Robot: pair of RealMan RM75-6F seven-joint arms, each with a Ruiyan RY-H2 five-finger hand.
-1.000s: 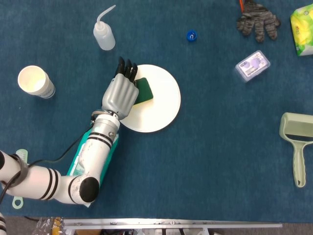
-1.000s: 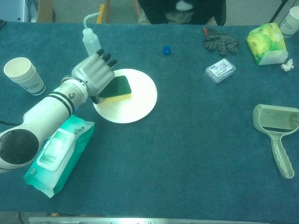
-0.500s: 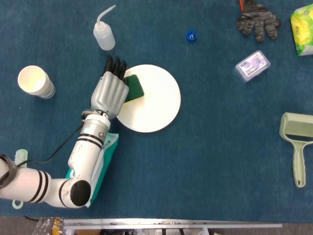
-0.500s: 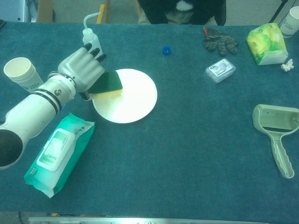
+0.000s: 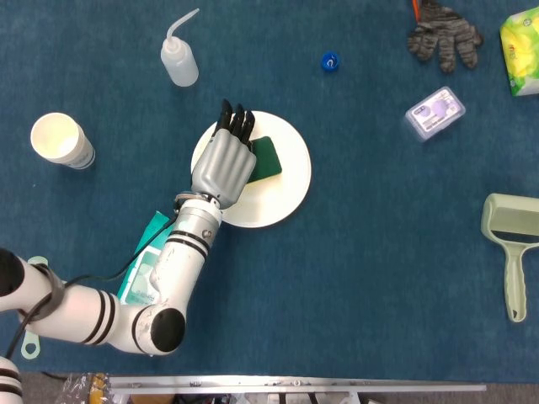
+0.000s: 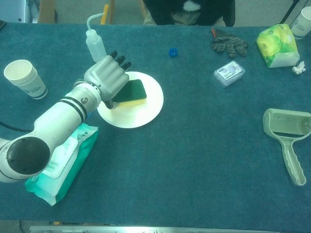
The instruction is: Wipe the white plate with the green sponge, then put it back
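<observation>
The white plate [image 5: 274, 189] [image 6: 141, 109] lies on the blue cloth left of centre. My left hand [image 5: 223, 164] [image 6: 108, 78] is over the plate's left half and grips the green sponge [image 5: 266, 158] [image 6: 132, 91], which has a yellow underside and presses flat on the plate. Only the sponge's right end shows past the fingers. My right hand is in neither view.
A squeeze bottle [image 5: 178, 59] [image 6: 95, 42] stands behind the plate and a paper cup [image 5: 61, 140] [image 6: 24, 77] to its left. A wet-wipes pack [image 6: 60, 162] lies under my left forearm. Bottle cap [image 5: 330, 61], glove [image 5: 445, 35], small case [image 5: 435, 112], lint-roller handle [image 5: 511, 252] and yellow pack [image 5: 522, 38] lie to the right.
My left hand slid the sponge left to the plate's left rim, then back right toward the plate's middle, further right than one second ago.
</observation>
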